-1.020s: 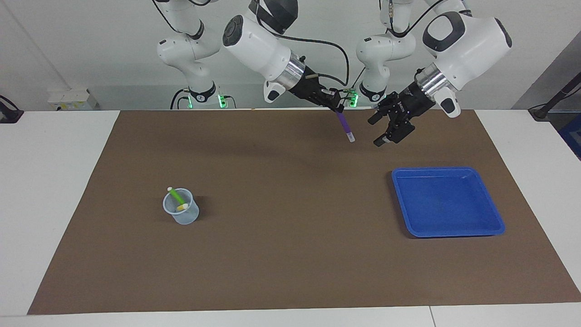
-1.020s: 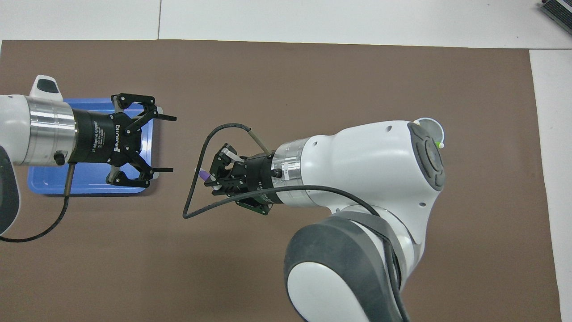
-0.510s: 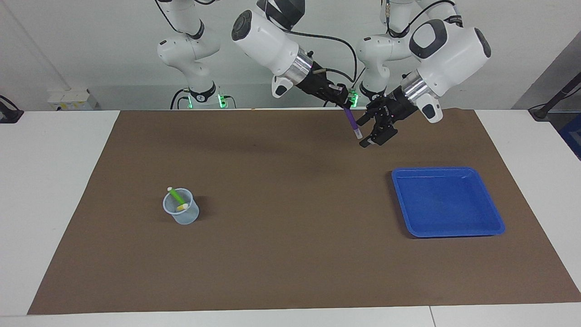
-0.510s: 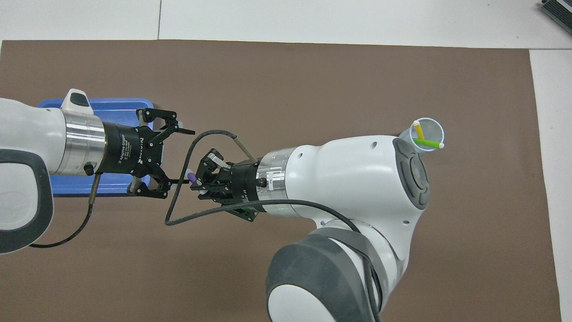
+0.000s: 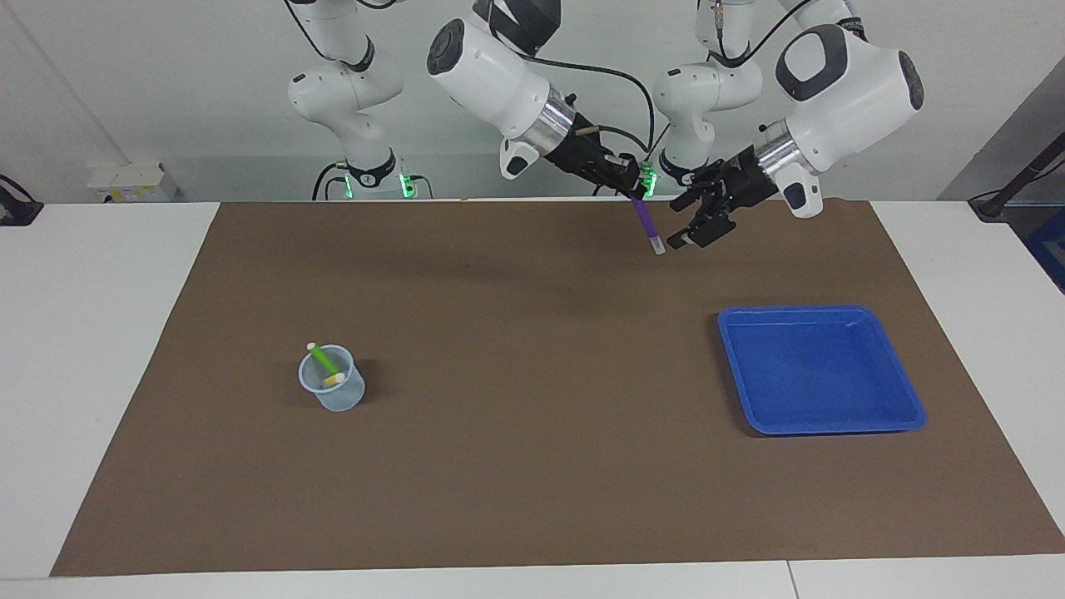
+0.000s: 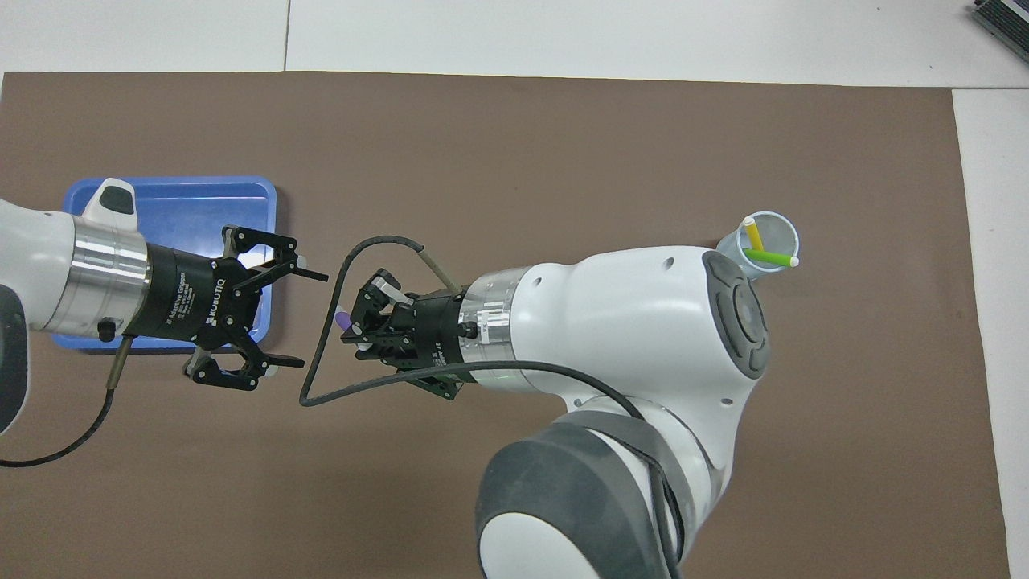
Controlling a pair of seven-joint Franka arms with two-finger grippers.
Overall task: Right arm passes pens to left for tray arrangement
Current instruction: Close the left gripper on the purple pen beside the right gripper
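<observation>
Nearest the robots, both grippers are raised above the brown mat (image 5: 532, 466) at the edge closest to the arm bases. The right gripper (image 5: 626, 185) is clamped on the upper end of the purple pen (image 5: 647, 226), which hangs steeply downward with its pale whitish tip lowest; in the overhead view only the pen's purple end (image 6: 343, 320) shows ahead of this gripper (image 6: 359, 319). The left gripper (image 5: 684, 223), fingers spread wide and holding nothing, points toward the pen from the left arm's end of the table; its lower fingertip lies just beside the pen's pale tip, and contact cannot be judged. From above, the left gripper (image 6: 309, 320) partly covers the tray, its fingertips reaching past the tray's edge over the mat. Farther out, the blue tray (image 5: 903, 391) rests on the mat toward the left arm's end. Toward the right arm's end stands a translucent cup (image 5: 334, 398) containing the green pen (image 5: 322, 359) and the yellow pen (image 5: 334, 379), both leaning against its rim.
</observation>
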